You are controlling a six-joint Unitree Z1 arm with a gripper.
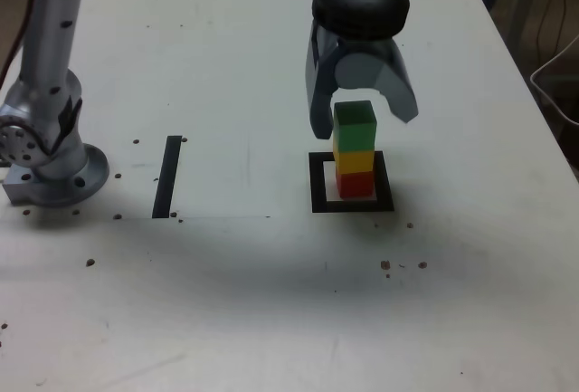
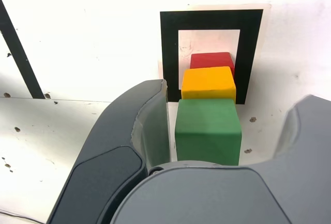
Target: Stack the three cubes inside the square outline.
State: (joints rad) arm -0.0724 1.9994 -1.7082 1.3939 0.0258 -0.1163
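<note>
Three cubes stand stacked inside the square outline (image 1: 318,184) (image 2: 170,53) of black tape. The red cube (image 1: 355,182) (image 2: 211,59) is at the bottom, the yellow cube (image 1: 353,149) (image 2: 208,81) in the middle and the green cube (image 1: 355,117) (image 2: 208,131) on top. My gripper (image 1: 365,121) (image 2: 235,97) hangs over the stack, open, with one finger on each side of the green cube. In the wrist view one finger (image 2: 150,125) lies close along the green cube. A clear gap shows between the cube and the other finger (image 2: 305,131).
A straight black tape strip (image 1: 167,175) (image 2: 18,53) lies to the exterior view's left of the outline. The arm's grey base (image 1: 50,161) stands at the far left of that view. Small dark specks dot the white table (image 1: 271,301). A cable (image 1: 556,75) hangs beyond its right edge.
</note>
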